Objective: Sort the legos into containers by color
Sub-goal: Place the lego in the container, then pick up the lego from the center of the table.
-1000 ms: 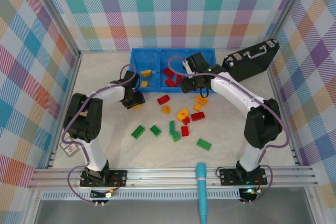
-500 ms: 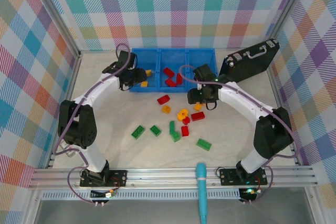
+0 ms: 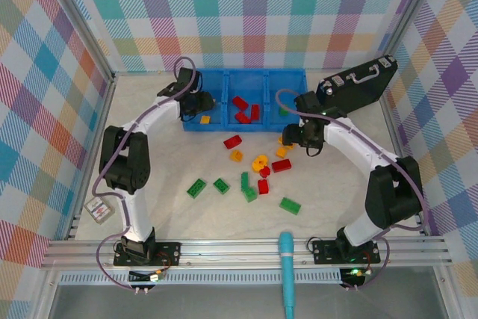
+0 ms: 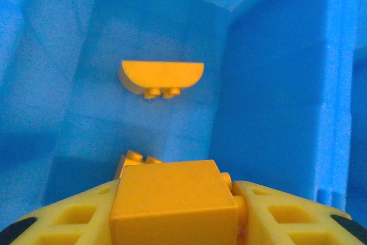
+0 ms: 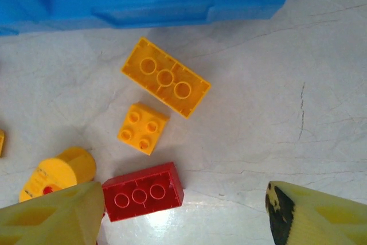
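Overhead, one blue bin (image 3: 224,72) at the far side of the table (image 3: 164,162), split into three compartments.

Left compartment: left gripper (image 3: 203,102) above it, clamped on one yellow-orange brick (image 4: 172,199) between two yellow fingers (image 4: 63,222). Below, on the blue floor, one half-round yellow piece (image 4: 161,76) and one more yellow brick (image 4: 135,158), mostly hidden behind the held one.

Middle compartment: three red bricks (image 3: 240,102). Right compartment: one small green speck (image 3: 283,111), too small to name.

Loose on the table in front of the bin:
- four red legos (image 3: 233,141)
- roughly four yellow-orange legos (image 3: 236,155), with the central cluster hard to split
- four or five green legos (image 3: 196,187), nearest the arm bases, with the middle pair hard to separate

Right gripper (image 3: 293,140) low over the scatter just in front of the bin's right end. Fingers (image 5: 51,216) spread wide, nothing between them.

Beneath it, close up:
- one long yellow brick (image 5: 166,84), hollow side up, near the bin wall
- one small square yellow brick (image 5: 143,128) just beside it
- one red brick (image 5: 143,190), hollow side up
- one round yellow piece (image 5: 57,173) touching the red one's end

Beside the bin's right end, one black hard case (image 3: 357,84), tilted.
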Controlling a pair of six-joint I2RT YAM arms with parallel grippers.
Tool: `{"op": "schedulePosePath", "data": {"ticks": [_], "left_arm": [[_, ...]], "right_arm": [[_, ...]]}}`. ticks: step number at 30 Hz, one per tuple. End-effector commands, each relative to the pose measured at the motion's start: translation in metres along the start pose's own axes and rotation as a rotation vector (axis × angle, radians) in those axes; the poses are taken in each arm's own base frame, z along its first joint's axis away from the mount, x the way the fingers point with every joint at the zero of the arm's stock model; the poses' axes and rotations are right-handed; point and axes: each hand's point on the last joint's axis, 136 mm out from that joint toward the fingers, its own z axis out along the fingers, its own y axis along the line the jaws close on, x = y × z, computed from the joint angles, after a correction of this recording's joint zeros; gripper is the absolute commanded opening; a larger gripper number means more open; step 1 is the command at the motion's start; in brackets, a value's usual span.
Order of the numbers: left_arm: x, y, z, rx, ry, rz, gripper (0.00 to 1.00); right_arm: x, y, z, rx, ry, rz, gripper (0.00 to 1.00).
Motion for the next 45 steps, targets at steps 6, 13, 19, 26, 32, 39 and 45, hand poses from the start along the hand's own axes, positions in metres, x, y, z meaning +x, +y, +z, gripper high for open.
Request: {"op": "schedulePosePath", "data": {"ticks": [6,13,19,26,32,39,45], "left_arm": [[-0.032,-0.011,0.016,0.027,-0.062,0.004,0.46],[-0.031,-0.013,0.033,0.04,-0.035,-0.001,0.52],[-0.033,-0.014,0.036,0.052,-0.026,-0.002,0.7],[-0.056,-0.026,-0.003,0.07,-0.099,0.074,0.72],[-0.076,-0.036,-0.058,0.09,-0.19,0.138,0.74],[-0.085,-0.04,-0.118,0.098,-0.268,0.21,0.78],[-0.076,-0.031,-0.145,0.075,-0.28,0.249,0.79]], "right_arm": [[-0.003,0.008,0.009,-0.147,0.013,0.237,0.84],[-0.007,0.01,0.016,-0.173,-0.019,0.354,0.88],[-0.01,0.012,0.028,-0.184,-0.021,0.368,0.88],[-0.01,0.013,0.046,-0.184,-0.016,0.382,0.9],[-0.014,0.008,0.063,-0.139,-0.011,0.392,0.93],[-0.026,0.013,0.082,-0.141,-0.01,0.357,0.93],[-0.032,0.014,0.104,-0.114,0.019,0.338,0.93]]}}
